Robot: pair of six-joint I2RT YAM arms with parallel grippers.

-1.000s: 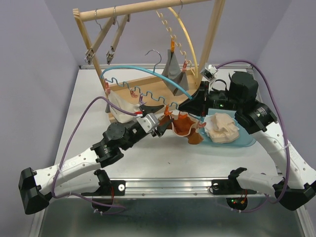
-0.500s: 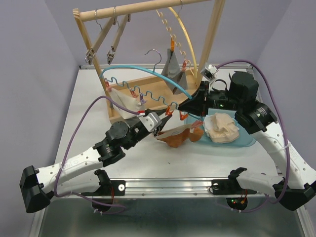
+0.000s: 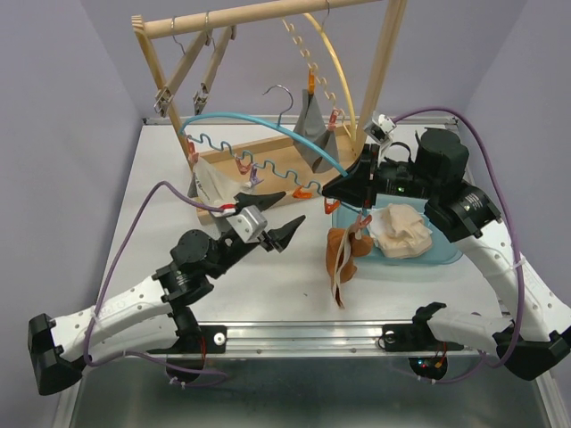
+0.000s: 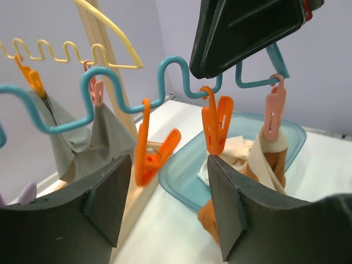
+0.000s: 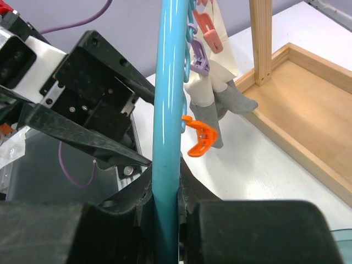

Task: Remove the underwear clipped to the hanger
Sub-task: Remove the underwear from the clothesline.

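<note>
My right gripper (image 3: 343, 185) (image 5: 168, 203) is shut on the rod of the blue hanger (image 3: 259, 122) (image 5: 170, 99) and holds it above the table. An orange-brown underwear (image 3: 339, 257) (image 4: 264, 159) with pale trim dangles from a pink clip (image 4: 273, 110) under the hanger. A white underwear (image 3: 212, 183) (image 5: 220, 38) is clipped at the hanger's far left end. Two orange clips (image 4: 148, 148) hang with nothing in them. My left gripper (image 3: 280, 216) (image 4: 168, 203) is open, holding nothing, left of the dangling garment. Beige underwear (image 3: 401, 230) lies in the blue tub (image 3: 446, 254).
A wooden rack (image 3: 384, 62) on a wooden base (image 3: 268, 152) (image 5: 308, 110) stands behind, carrying clip hangers (image 3: 192, 80) and a yellow hanger (image 3: 335, 62) with a grey underwear (image 3: 312, 134) (image 4: 82, 132). The tub sits under my right arm.
My left gripper squeezed an orange clip, freeing the orange-brown underwear from it, then opened and drew back left. The garment now hangs straight down from the pink clip.
</note>
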